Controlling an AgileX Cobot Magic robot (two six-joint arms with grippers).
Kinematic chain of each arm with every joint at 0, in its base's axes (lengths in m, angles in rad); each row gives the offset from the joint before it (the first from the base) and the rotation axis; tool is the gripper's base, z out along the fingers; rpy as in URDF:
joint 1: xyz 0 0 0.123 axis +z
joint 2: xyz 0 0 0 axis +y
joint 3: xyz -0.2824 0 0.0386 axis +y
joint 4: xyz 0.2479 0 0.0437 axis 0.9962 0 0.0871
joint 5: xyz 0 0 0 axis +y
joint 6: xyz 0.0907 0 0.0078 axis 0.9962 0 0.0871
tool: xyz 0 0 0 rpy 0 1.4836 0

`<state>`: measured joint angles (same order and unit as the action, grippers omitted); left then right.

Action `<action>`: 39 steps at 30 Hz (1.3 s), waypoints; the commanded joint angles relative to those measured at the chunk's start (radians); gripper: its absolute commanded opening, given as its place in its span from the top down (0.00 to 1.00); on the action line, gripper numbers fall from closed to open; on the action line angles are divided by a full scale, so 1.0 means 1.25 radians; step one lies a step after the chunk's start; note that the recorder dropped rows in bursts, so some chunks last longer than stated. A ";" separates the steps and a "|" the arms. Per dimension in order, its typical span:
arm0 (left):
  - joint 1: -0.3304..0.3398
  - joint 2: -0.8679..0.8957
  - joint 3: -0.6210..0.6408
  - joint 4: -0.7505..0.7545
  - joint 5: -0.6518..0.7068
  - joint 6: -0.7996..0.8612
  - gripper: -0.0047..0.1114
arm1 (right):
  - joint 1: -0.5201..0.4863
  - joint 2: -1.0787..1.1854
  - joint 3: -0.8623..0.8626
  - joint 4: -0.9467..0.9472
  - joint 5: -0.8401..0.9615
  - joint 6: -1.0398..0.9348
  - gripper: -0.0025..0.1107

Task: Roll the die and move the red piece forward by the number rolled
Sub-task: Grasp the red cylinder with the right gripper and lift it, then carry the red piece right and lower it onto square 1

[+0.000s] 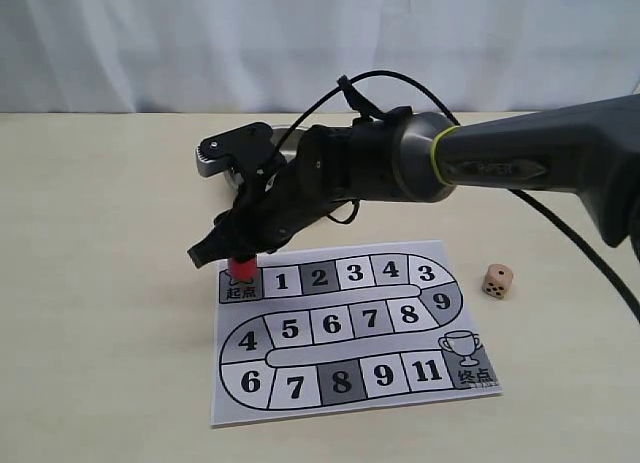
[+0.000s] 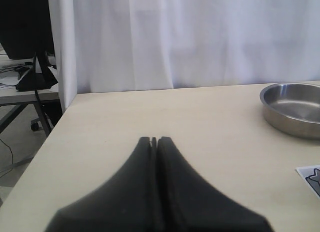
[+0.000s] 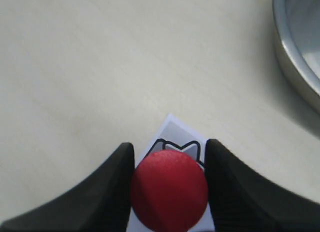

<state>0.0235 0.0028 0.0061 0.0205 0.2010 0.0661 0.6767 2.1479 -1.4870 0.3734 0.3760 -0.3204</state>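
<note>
The red piece [image 1: 241, 269] is at the board's start square, at the top left corner of the printed paper board [image 1: 350, 328]. My right gripper [image 1: 236, 253] reaches across from the right and is shut on it. In the right wrist view both black fingers [image 3: 107, 192] press the sides of the red piece [image 3: 169, 189], with the start square's star mark just beyond. The die [image 1: 497, 280] lies on the table to the right of the board, apart from both grippers. My left gripper [image 2: 154, 140] is shut on nothing, over bare table.
A shallow steel bowl [image 1: 212, 153] sits behind the right arm, beyond the board; it also shows as a steel bowl [image 2: 295, 109] and a bowl rim [image 3: 297, 46]. The table's left edge [image 2: 55, 127] drops off near a white curtain.
</note>
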 commanded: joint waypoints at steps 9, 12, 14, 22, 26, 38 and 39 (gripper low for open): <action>-0.001 -0.002 -0.005 -0.005 -0.009 -0.003 0.96 | -0.003 -0.033 -0.002 -0.007 0.080 0.000 0.94; -0.001 -0.002 -0.005 -0.005 -0.009 -0.003 0.96 | -0.003 -0.055 -0.002 -0.007 0.080 0.000 0.94; -0.001 -0.002 -0.005 -0.005 -0.009 -0.003 0.96 | -0.003 -0.070 -0.002 -0.018 0.080 0.000 0.94; -0.001 -0.002 -0.005 -0.005 -0.011 -0.003 0.96 | -0.003 -0.093 -0.002 -0.122 0.103 0.057 0.94; -0.001 -0.002 -0.005 -0.005 -0.011 -0.003 0.96 | -0.003 -0.093 -0.002 -0.165 0.098 0.075 0.94; -0.001 -0.002 -0.005 -0.005 -0.011 -0.003 0.96 | -0.047 -0.063 0.001 -0.185 0.076 0.170 0.94; -0.001 -0.002 -0.005 -0.005 -0.011 -0.003 0.96 | -0.047 -0.053 0.003 -0.171 0.068 0.166 0.94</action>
<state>0.0235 0.0028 0.0061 0.0205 0.2010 0.0661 0.6214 2.0576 -1.4870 0.1341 0.4842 -0.1183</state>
